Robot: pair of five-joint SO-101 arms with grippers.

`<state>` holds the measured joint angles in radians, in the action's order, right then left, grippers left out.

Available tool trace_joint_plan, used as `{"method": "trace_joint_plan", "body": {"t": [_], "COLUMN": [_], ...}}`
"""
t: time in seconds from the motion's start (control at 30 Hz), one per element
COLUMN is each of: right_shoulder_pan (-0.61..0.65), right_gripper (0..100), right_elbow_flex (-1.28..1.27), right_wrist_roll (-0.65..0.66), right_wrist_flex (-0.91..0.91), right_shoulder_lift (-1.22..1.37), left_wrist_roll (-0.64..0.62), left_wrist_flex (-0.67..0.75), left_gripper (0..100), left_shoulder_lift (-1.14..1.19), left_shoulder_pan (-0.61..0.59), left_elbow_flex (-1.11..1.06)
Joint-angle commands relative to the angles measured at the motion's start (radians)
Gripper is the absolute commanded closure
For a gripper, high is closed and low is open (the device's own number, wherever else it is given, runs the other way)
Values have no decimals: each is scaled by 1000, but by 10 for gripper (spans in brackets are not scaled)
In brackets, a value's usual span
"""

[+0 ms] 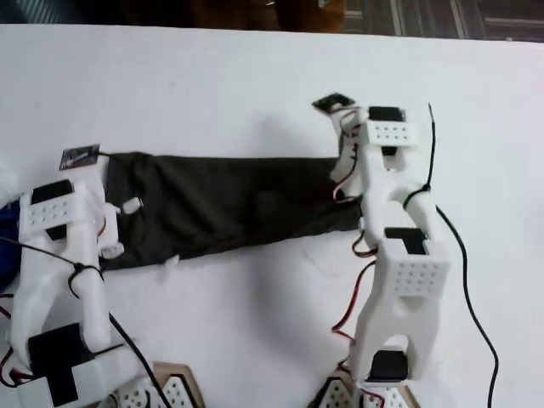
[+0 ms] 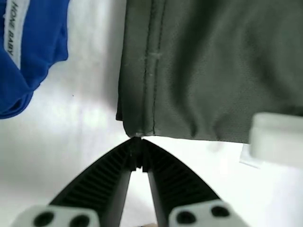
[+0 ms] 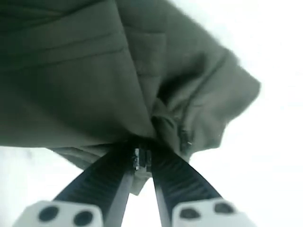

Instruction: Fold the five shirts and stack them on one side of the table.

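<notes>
Dark shirt (image 1: 229,208) drawn out long, blue shirt (image 2: 33,52) bunched aside.
The dark shirt lies as a narrow, creased band across the middle of the table (image 1: 212,76), running left to right, one stitched corner near the crumpled blue shirt at the left edge.

A white worktop (image 1: 255,76) fills the high view, its far edge meeting a dark background; a dark shirt (image 1: 229,204) lies across the middle of it, folded into a long band running side to side, smoother over its left half and creased and bunched toward its right end; at the left edge, just beside the shirt's hemmed corner but apart from it, sits a crumpled blue garment (image 1: 7,225), possibly another shirt, with a white label; a black cable (image 1: 472,289) trails over the bare surface on the right; the arm bases (image 1: 374,387) stand at the near edge.
</notes>
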<state>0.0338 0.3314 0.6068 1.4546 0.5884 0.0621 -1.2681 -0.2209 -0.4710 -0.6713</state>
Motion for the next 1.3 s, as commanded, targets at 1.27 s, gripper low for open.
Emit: {"method": "trace_joint_plan", "body": {"t": [1.27], "right_shoulder_pan": [496], "right_gripper": [981], "right_elbow_flex": [331], "right_wrist_roll": [-163], "right_wrist_flex": [145], "right_shoulder_lift": [139], "left_wrist_roll": [5], "left_wrist_flex": [2], "left_gripper": [974], "left_shoulder_lift": [-15], "left_shoulder_pan": [-8], "left_elbow_flex": [47]}}
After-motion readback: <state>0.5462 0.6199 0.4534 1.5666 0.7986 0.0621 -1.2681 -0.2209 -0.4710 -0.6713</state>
